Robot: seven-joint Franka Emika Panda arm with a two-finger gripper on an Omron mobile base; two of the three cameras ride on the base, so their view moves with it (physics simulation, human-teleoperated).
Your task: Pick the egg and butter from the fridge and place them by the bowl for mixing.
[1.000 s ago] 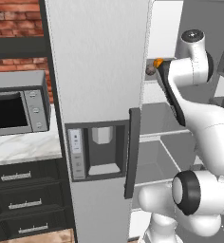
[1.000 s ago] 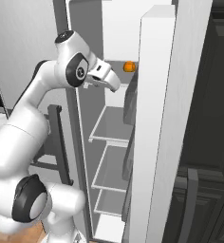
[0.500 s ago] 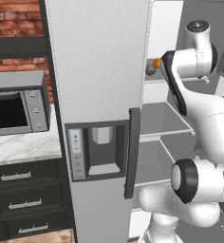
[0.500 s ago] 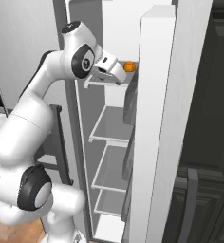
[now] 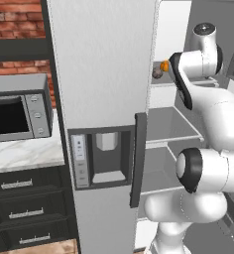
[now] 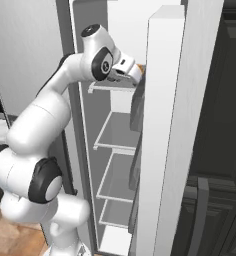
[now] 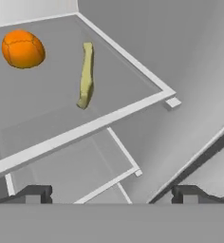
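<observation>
Reaching into the open fridge (image 6: pixel 165 125), the white arm is holding its hand (image 7: pixel 111 192) above the top shelf (image 7: pixel 85 128), fingertips set wide apart and closed on nothing. Taking that shelf as the landmark: a yellowish stick, likely the butter (image 7: pixel 86 75), is lying on it near the front rim, and an orange ball (image 7: pixel 22 48) is sitting further back, well apart from the stick. From the left base camera a small grey-brown rounded item (image 5: pixel 157 73), possibly the egg, is resting on the same shelf just beside the orange ball (image 5: pixel 164 65). The bowl is out of frame.

Risks are gathering here. The hand is sitting above the shelf's front rim, so dipping too early looks likely to be striking the rim rather than clearing it. The stick is thin and lying at an angle, so fingers closing across the wrong axis could be nudging it away. Mistaking the orange ball for the egg is another danger. The open door (image 6: pixel 177 70) is crowding the arm on one side.
</observation>
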